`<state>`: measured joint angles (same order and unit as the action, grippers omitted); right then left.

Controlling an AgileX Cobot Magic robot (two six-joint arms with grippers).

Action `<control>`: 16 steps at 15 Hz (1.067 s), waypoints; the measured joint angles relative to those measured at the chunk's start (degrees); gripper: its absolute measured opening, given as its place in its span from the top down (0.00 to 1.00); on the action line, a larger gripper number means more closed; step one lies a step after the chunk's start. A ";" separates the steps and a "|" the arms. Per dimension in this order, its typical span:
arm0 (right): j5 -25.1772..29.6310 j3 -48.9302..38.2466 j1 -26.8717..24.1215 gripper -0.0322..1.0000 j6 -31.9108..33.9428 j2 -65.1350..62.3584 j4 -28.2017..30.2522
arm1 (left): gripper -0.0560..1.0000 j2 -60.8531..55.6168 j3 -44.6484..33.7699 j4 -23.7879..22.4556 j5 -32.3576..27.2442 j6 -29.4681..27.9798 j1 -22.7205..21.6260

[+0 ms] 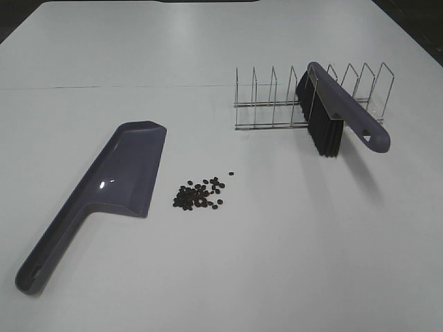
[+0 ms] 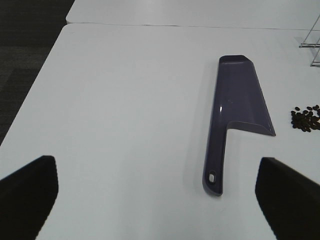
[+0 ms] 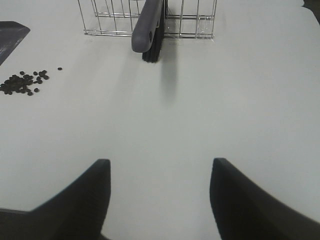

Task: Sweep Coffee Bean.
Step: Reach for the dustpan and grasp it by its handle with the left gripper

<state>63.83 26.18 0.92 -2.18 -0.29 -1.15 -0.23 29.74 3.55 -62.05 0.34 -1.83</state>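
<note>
Fingers (image 2: 30, 195) of the left gripper (image 2: 157, 162) are spread wide with nothing between them, over bare table (image 1: 277, 263) short of the handle end of the dustpan (image 2: 240, 100). The right gripper (image 3: 157, 165) hangs on the far side of the beans from the dustpan; its fingers (image 3: 85, 195) stand apart at a narrower gap, likewise empty.

The coffee beans (image 1: 201, 195) lie in a loose flat heap just beside the dustpan's broad end. They do not touch it, one stray bean sits slightly farther off, and the heap is well apart from both pairs of fingers.

Farther from the dustpan than the beans, a wire rack (image 1: 277, 104) holds the brush (image 1: 342, 111), which leans bristles down with its handle jutting out of the rack. Open white surface runs between the dustpan, the beans and both grippers.

A thin seam (image 1: 104, 86) crosses the tabletop beyond the dustpan's broad end. On the dustpan's side away from the beans the table ends at a straight edge, with dark floor (image 2: 20, 60) below.
</note>
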 joint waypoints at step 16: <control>0.00 0.00 0.00 0.44 0.00 0.00 0.00 | 0.01 0.00 0.00 -0.06 0.00 0.00 0.00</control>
<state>63.83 26.18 0.92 -2.18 -0.29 -1.15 -0.23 29.74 3.50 -62.05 0.34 -1.83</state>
